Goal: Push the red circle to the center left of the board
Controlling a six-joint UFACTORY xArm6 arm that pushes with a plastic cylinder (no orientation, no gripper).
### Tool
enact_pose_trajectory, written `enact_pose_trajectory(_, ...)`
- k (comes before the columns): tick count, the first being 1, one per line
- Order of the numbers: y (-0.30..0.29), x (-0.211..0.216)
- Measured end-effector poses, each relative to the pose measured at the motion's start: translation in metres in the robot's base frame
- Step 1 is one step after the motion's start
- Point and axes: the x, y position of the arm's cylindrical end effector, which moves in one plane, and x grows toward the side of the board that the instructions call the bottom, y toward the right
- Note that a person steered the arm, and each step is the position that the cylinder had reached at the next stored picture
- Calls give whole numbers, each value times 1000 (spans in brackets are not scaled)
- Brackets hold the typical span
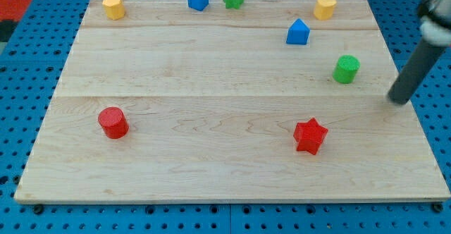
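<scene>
Rod enters from the view's upper right corner, slanting down and toward the view's left. Upper part pale and blurred at the frame edge; lower part dark, straight, cylindrical. My tip (pixel 399 101) sits over the wooden board (pixel 225 170) near its right edge, roughly mid-height between the board's top and bottom edges. Tip looks to be at the surface, though contact cannot be confirmed. Rest of the arm lies out of frame. Tip touches no block.
</scene>
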Motion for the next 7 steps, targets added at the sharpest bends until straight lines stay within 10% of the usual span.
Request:
enact_pose_trajectory(2, -81, 131)
enact_pose_trajectory(4, -336, 84)
enact_pose_trajectory(5, -350, 20)
enact_pose_trajectory(7, -376, 72)
